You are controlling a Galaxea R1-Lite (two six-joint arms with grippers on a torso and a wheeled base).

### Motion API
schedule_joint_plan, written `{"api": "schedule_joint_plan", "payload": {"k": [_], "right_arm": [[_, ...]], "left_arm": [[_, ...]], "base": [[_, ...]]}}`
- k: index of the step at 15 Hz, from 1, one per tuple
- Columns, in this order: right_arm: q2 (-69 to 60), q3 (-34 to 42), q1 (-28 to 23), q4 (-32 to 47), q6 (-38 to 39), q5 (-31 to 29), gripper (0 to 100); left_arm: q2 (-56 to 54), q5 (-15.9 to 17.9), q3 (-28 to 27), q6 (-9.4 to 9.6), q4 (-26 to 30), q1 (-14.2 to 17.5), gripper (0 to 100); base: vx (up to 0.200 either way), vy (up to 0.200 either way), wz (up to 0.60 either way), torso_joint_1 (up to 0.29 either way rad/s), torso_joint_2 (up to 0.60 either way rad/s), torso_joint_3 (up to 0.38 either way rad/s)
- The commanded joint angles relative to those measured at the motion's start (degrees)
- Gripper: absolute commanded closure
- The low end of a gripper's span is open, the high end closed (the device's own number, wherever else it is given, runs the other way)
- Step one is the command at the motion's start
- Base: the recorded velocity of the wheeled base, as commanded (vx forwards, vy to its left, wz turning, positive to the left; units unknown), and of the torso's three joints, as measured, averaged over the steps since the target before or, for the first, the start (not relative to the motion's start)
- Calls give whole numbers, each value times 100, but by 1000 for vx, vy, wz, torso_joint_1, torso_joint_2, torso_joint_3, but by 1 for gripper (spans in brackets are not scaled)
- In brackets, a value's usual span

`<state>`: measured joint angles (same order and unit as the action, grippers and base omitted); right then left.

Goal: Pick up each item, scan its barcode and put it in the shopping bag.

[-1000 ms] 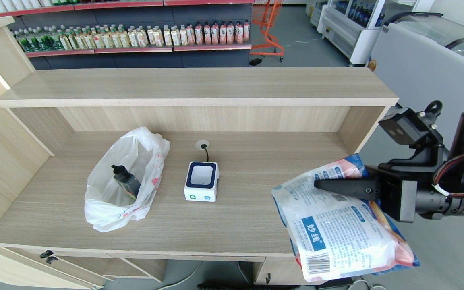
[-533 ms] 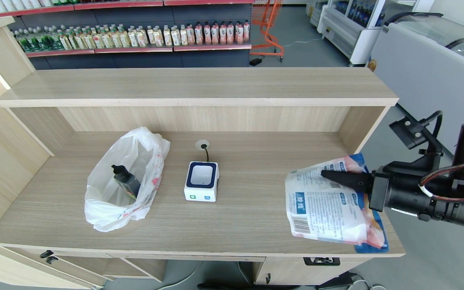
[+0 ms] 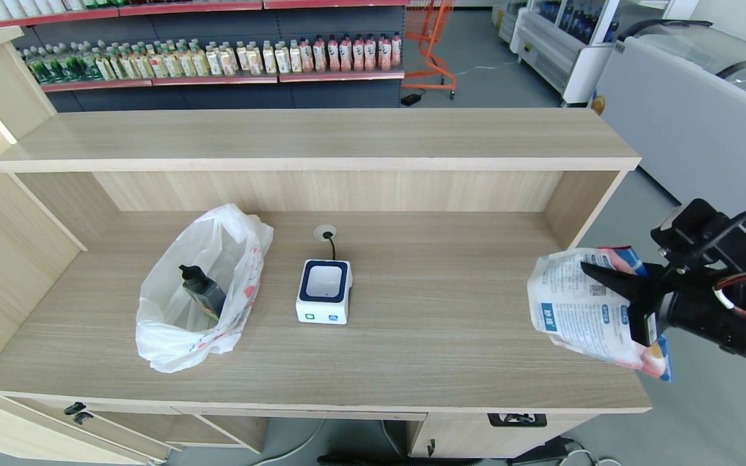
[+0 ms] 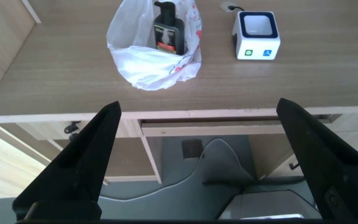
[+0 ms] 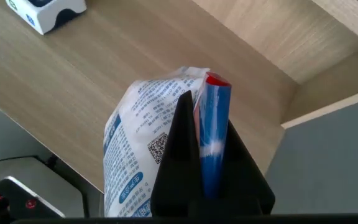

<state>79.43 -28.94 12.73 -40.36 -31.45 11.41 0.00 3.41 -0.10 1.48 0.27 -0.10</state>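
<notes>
My right gripper (image 3: 599,275) is shut on a white and blue snack packet (image 3: 574,310), held above the counter's right end and hanging down from the fingers. In the right wrist view the packet (image 5: 142,137) sits pinched by its top edge in my right gripper (image 5: 205,112). A white shopping bag (image 3: 198,304) lies open at the left of the counter with a black bottle (image 3: 203,292) inside. The white and blue scanner (image 3: 324,291) stands mid-counter. My left gripper (image 4: 197,168) is open, raised in front of the counter, facing the bag (image 4: 148,62), bottle (image 4: 166,31) and scanner (image 4: 258,34).
The wooden counter (image 3: 412,336) has a raised back shelf (image 3: 315,139) and side walls. The scanner's cable runs into a hole (image 3: 325,231). A drawer (image 4: 210,127) sits under the front edge. A chest freezer (image 3: 690,110) stands to the right.
My right arm carried the packet slightly down and rightward to the right end. The wrist rolled, so the packet now hangs more edge-on. The bag and scanner stayed put.
</notes>
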Motion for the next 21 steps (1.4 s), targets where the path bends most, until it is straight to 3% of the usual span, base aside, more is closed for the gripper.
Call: {"api": "schedule_joint_plan", "payload": {"k": [1,7,21], "right_arm": [[-288,222,-60,-15,-318,-157,100],[-534,319,-42,-7,-520,-341,100],[-965,336,90,169,245,-359,100]], "left_arm": [[9,1,1,2,0,1,0],[0,-7,1,2,0,1,0],[9,1,1,2,0,1,0]], "base": [[0,0,0,0,0,0],[0,0,0,0,0,0],[0,200,0,0,2,2]]}}
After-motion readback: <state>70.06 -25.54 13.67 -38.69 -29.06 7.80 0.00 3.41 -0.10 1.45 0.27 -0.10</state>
